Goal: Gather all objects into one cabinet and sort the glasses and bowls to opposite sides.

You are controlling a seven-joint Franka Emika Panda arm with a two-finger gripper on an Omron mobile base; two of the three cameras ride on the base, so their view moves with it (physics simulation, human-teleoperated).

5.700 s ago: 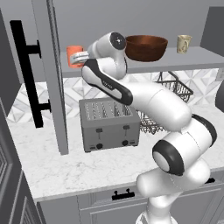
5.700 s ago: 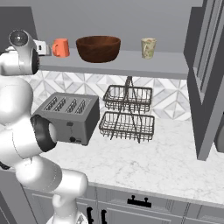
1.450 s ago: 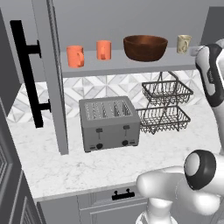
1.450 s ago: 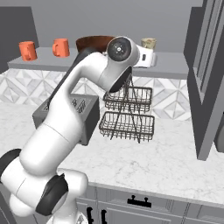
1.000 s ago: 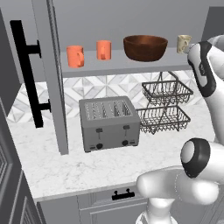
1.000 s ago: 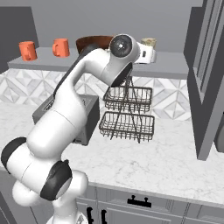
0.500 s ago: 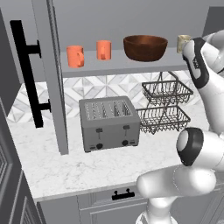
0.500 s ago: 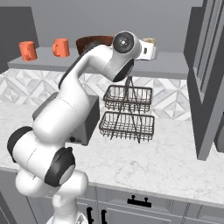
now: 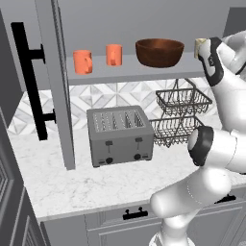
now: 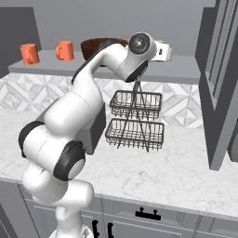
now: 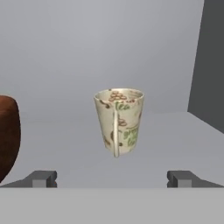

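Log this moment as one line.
gripper: open, facing cream mug | mug: upright on shelf, untouched | bowl: left of mug

Arm raised high, gripper (image 11: 112, 178) wide open

White marble counter (image 9: 72, 185), grey drawers (image 9: 120, 226) below, diamond-tile backsplash (image 9: 120, 93) mid-frame, plain grey wall (image 11: 87, 43) above.

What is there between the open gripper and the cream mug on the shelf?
Nothing: in the hand view only bare grey shelf lies between the gripper and the cream mug, whose handle faces the camera.
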